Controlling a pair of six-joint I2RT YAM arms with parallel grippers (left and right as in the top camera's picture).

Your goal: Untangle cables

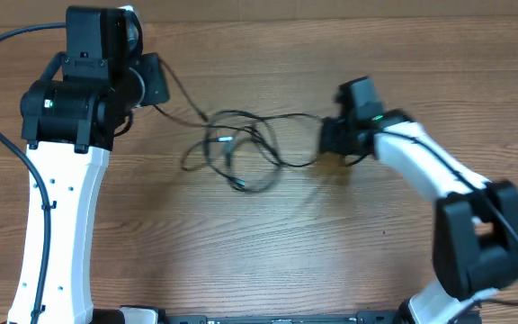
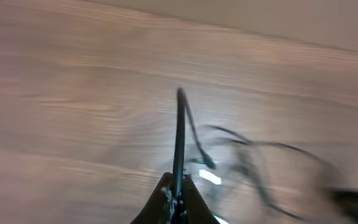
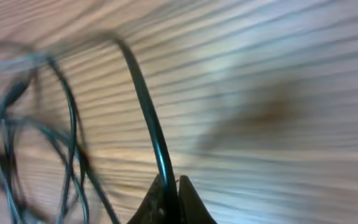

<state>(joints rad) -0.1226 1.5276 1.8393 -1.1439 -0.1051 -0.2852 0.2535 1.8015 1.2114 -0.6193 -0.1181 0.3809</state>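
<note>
The cables (image 1: 236, 148) are thin black cords lying in a loose tangle of loops at the middle of the wooden table, with small silvery plugs among them. One strand runs left to my left gripper (image 1: 157, 101), which is shut on a cable (image 2: 179, 134) that rises straight from between its fingers. Another strand runs right to my right gripper (image 1: 324, 144); in the right wrist view that gripper (image 3: 171, 186) is shut on a cable (image 3: 143, 109) that curves up and left toward the tangle (image 3: 30, 137).
The wooden table (image 1: 268, 243) spreads in front of the tangle. Both white arms reach in from the near edge. A thicker black robot cable (image 1: 7, 40) loops at the far left.
</note>
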